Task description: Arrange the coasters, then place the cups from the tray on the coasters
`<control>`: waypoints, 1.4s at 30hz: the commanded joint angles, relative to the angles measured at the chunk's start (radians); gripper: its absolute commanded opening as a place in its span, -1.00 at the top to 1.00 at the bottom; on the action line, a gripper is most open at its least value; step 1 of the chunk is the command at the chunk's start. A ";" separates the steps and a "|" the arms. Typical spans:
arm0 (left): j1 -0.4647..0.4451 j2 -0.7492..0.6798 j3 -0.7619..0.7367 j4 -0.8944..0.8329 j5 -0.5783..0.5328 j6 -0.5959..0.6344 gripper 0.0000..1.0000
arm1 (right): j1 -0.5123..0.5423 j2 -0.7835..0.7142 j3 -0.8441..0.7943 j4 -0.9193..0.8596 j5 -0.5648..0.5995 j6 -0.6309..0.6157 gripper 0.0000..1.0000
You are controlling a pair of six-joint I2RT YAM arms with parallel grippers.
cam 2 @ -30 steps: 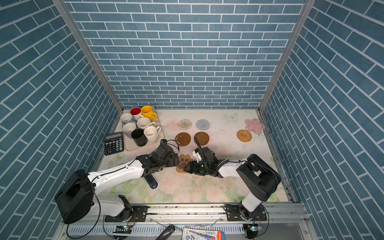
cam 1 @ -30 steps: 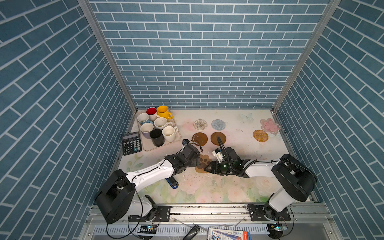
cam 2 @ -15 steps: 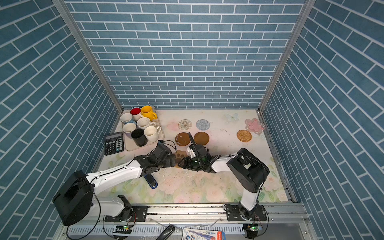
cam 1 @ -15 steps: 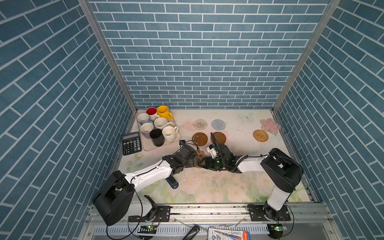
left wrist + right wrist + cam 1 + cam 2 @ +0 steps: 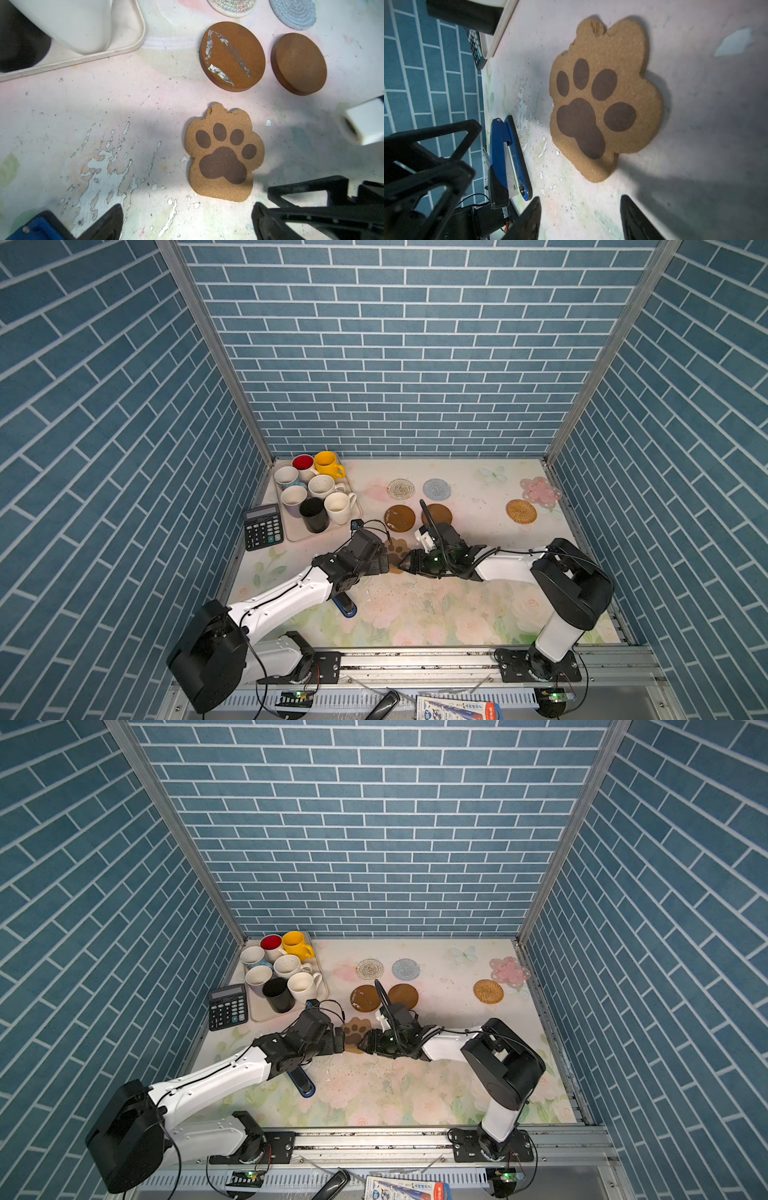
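Squaring up the paw-shaped coaster [image 5: 223, 153]: flat on the bench [image 5: 457, 614], midway between its side edges, between left gripper [image 5: 338, 1042] and right gripper [image 5: 364, 1043], both open and empty. Pinch one thin edge only, lift level, set down in line with the brown discs [image 5: 400, 518] just beyond. Leave the mugs [image 5: 316, 489] on the tray [image 5: 299, 537], far-left corner.

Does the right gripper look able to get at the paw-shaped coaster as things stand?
Probably yes. The right gripper is open, and the paw-shaped coaster lies flat just ahead with only bare table between. The left gripper stands close at the coaster's other side and may crowd it.
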 commanded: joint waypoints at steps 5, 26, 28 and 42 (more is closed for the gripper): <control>-0.068 -0.082 0.082 -0.120 -0.031 0.020 -0.97 | -0.066 -0.319 -0.024 -0.287 0.104 -0.105 -0.25; -0.082 0.224 0.455 -0.168 0.065 0.116 -0.99 | -0.733 -0.403 0.125 -0.626 0.081 -0.351 -0.24; -0.071 0.289 0.519 -0.168 0.070 0.132 -0.99 | -0.791 -0.341 0.150 -0.594 0.062 -0.341 -0.20; 0.051 0.741 1.026 -0.179 0.152 0.212 -0.99 | -0.977 0.104 0.545 -0.602 0.207 -0.342 0.23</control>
